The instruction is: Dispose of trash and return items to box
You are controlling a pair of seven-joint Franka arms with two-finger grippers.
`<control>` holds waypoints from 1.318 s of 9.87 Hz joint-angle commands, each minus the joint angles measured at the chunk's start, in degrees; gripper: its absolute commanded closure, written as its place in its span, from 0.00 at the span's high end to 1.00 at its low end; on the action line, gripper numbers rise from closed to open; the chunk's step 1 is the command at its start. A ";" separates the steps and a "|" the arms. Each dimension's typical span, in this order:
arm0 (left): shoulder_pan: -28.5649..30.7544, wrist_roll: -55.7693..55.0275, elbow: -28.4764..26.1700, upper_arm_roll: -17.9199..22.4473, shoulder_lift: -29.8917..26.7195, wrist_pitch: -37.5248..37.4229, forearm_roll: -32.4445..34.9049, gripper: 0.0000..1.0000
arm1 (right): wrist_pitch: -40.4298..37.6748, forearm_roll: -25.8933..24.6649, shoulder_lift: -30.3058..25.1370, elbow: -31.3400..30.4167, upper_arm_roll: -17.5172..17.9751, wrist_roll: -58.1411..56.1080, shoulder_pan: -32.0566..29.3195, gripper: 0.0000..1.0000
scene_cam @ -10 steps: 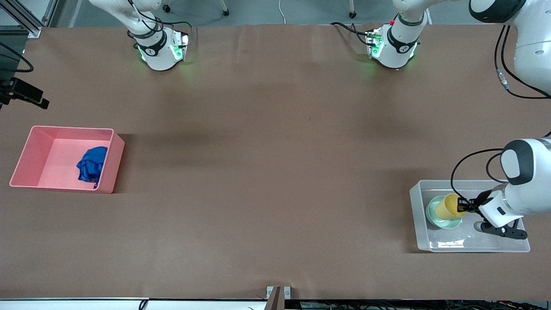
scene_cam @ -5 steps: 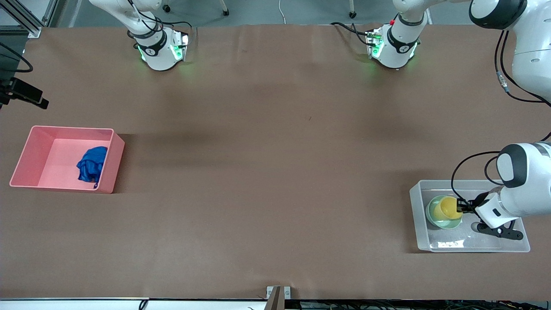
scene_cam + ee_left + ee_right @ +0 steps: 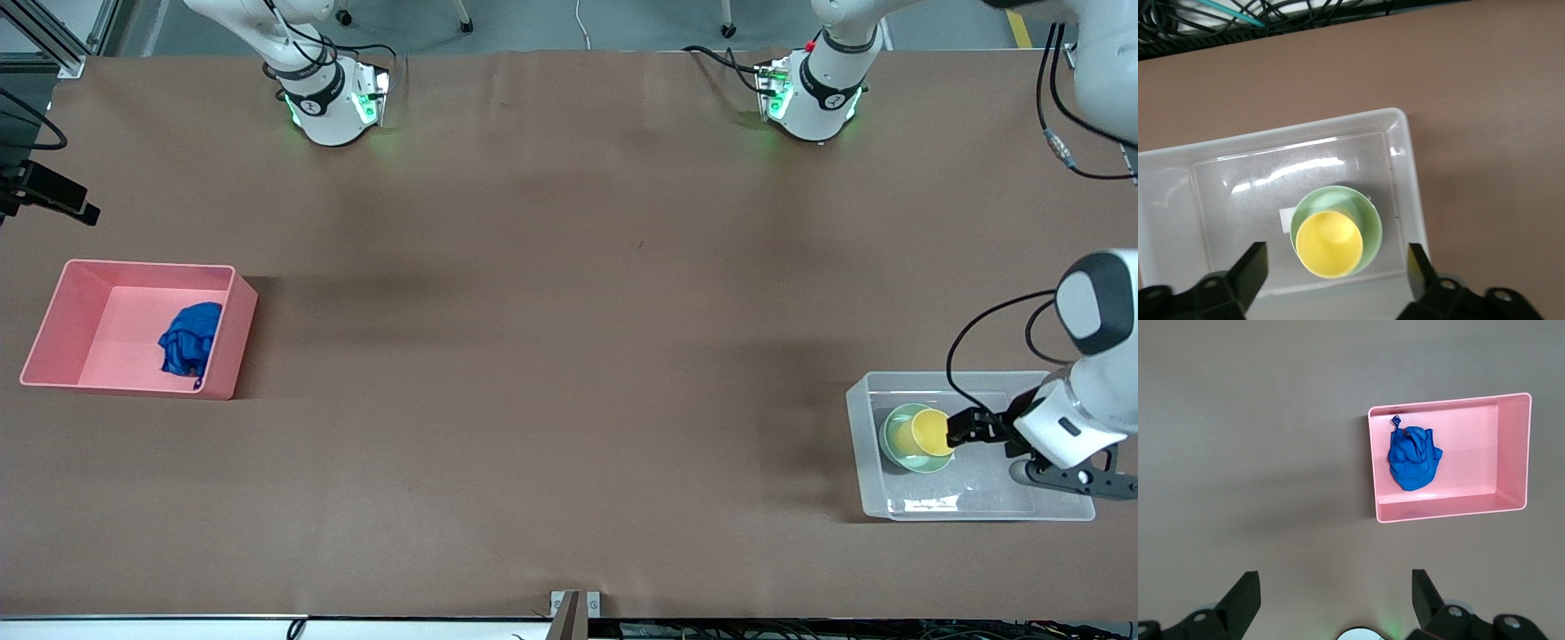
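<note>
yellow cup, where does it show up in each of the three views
Front view: the yellow cup sits in the mint-green bowl, inside the clear tub at the left arm's end of the table, just off the open left gripper.
Left wrist view: the cup shows from above, nested in the bowl.
Right wrist view: not in it.
Shared landmark: the clear tub.

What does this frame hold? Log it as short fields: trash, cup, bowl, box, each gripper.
trash: blue wad lying in the pink bin
cup: yellow cup standing in the green bowl
bowl: inside the clear box, at the left arm's end of the table
left gripper: open, beside the cup, over the box
right gripper: open, high above the table, waiting
</note>
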 commanded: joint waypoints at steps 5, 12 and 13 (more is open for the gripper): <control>0.85 -0.74 -9.74 -1.54 -20.63 -13.55 -7.32 1.00 | -0.32 0.39 0.14 0.51 0.50 -0.55 -0.81 1.00; 0.94 -1.53 -5.89 -1.11 -27.68 -23.85 -14.52 1.00 | -0.05 0.48 0.23 0.42 0.50 -0.64 -0.99 1.00; 0.94 -1.19 -4.65 -1.11 -27.68 -24.29 -14.52 1.00 | -0.05 0.48 0.23 0.33 0.50 -0.64 -1.25 1.00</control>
